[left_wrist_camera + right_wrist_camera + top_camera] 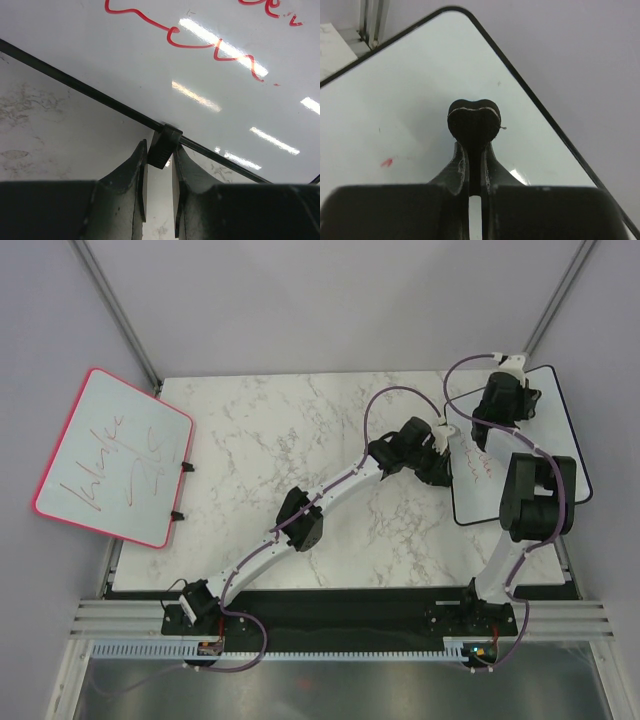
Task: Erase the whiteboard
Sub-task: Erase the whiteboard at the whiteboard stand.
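At the table's [300,440] right edge, the whiteboard [558,425], partly under the right arm [540,495].

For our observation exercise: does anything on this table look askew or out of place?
The pink-framed rectangular whiteboard with red scribbles lies rotated at the left, reaching well past the white marble table's edge. The black-framed whiteboard with rounded corners on the right also overhangs its side.
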Action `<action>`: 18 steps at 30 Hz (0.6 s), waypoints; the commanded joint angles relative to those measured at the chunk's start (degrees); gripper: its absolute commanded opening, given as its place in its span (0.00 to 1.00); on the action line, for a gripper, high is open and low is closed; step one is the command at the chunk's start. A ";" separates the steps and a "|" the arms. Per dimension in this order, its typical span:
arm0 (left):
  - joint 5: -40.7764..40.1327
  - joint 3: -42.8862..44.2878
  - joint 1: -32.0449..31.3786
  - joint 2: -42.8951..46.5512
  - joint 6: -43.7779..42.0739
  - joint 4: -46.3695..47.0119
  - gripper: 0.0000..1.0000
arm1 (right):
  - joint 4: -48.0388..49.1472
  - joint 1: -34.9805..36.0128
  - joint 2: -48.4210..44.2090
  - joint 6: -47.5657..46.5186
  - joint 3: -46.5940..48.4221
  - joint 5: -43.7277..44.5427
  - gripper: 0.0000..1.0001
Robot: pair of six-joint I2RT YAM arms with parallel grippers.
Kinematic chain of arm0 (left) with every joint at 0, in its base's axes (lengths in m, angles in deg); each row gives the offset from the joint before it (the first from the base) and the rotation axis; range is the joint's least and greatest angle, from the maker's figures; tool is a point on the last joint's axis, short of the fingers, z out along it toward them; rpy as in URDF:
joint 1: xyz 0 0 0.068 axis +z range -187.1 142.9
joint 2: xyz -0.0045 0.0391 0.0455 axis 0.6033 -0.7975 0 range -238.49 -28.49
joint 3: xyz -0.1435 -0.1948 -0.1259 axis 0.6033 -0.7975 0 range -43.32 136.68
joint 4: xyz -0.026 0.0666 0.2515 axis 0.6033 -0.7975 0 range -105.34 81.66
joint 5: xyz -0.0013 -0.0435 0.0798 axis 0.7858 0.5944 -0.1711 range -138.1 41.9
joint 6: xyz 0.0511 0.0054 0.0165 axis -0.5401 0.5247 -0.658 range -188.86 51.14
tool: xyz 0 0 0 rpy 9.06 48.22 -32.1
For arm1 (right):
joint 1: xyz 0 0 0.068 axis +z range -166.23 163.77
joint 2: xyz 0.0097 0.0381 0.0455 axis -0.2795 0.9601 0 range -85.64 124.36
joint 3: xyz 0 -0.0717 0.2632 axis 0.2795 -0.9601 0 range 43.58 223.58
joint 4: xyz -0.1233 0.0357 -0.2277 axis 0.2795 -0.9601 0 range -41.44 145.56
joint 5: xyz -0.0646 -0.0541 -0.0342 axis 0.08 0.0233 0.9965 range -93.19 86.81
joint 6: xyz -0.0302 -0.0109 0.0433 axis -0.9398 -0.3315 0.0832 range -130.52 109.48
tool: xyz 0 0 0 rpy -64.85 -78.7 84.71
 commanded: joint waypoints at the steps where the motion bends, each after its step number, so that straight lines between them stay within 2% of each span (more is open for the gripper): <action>1: -1.23 0.86 0.75 -1.18 4.86 -4.65 0.02 | -1.43 -0.53 5.70 -2.31 8.66 2.83 0.00; 9: -1.06 0.94 0.75 -1.18 4.95 -4.56 0.02 | -7.31 -0.53 17.39 -6.28 27.03 6.26 0.00; 12: -0.97 0.94 0.75 -1.26 4.95 -4.56 0.02 | -6.29 -0.44 15.13 -4.43 24.51 6.09 0.00; 18: -1.06 0.94 0.66 -1.26 4.95 -4.56 0.02 | -2.34 0.61 6.26 -1.53 6.09 3.63 0.00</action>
